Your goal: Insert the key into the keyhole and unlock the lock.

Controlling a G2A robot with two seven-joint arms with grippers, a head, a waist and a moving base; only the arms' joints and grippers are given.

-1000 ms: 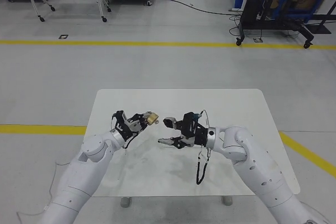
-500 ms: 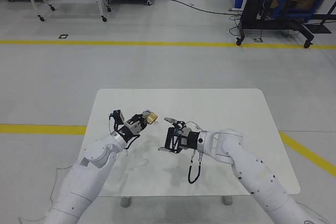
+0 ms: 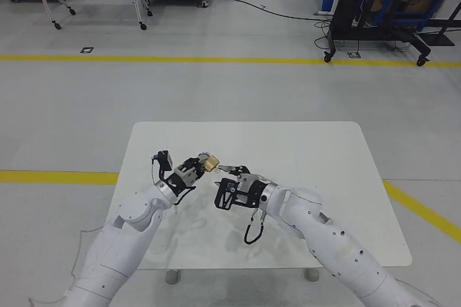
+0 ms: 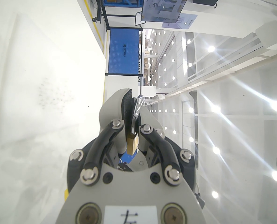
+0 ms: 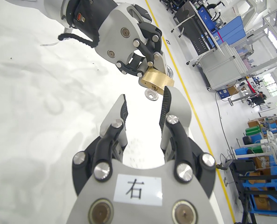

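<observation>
A brass padlock [image 5: 157, 80] hangs in the air over the white table, its silver shackle [image 4: 137, 111] pinched in my left gripper [image 4: 134, 104], which is shut on it. A small silver key [image 5: 151, 93] sticks out of the keyhole in the lock's lower face. My right gripper [image 5: 145, 95] stands open just below the lock, the key's head between its fingertips and one finger [image 5: 170, 99] beside the lock's edge. From above, the padlock [image 3: 209, 162] sits at the tip of the left gripper [image 3: 200, 164], with the right gripper [image 3: 223, 186] close beside it.
The white table [image 3: 346, 138] lies under both arms with bare room all around them. A black cord [image 3: 253, 228] dangles from the right wrist over the table's near half. Yellow floor lines run past the table's sides.
My right gripper has slid left up to the padlock and stayed open, its arm swinging in behind it. The left gripper and lock barely shifted.
</observation>
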